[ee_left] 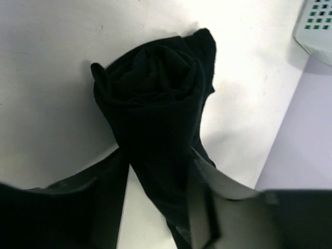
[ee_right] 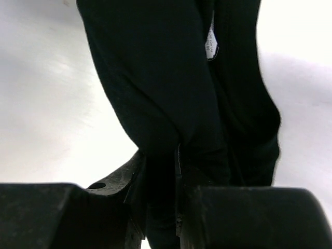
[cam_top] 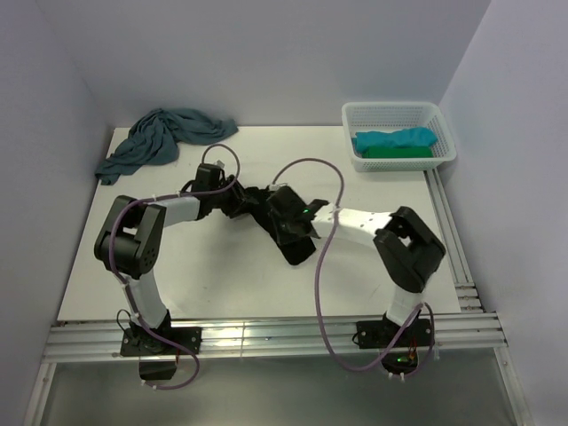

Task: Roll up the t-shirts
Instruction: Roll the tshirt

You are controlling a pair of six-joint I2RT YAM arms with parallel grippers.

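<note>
A black t-shirt (cam_top: 299, 248) lies rolled in the middle of the table. The left wrist view looks down the roll's spiral end (ee_left: 150, 67). My left gripper (cam_top: 232, 200) (ee_left: 155, 174) straddles the roll with its jaws open, and a strip of white table shows between the left finger (ee_left: 83, 197) and the cloth. My right gripper (cam_top: 286, 217) (ee_right: 163, 179) is shut on a fold of the black t-shirt (ee_right: 155, 93), with a white care label (ee_right: 210, 44) showing higher up. A dusty-blue t-shirt (cam_top: 160, 138) lies crumpled at the far left.
A white mesh basket (cam_top: 351, 114) (ee_left: 316, 26) stands at the far right corner with a turquoise shirt (cam_top: 395, 139) on a green one (cam_top: 399, 153) inside. Walls close the table on three sides. Purple cables loop over both arms.
</note>
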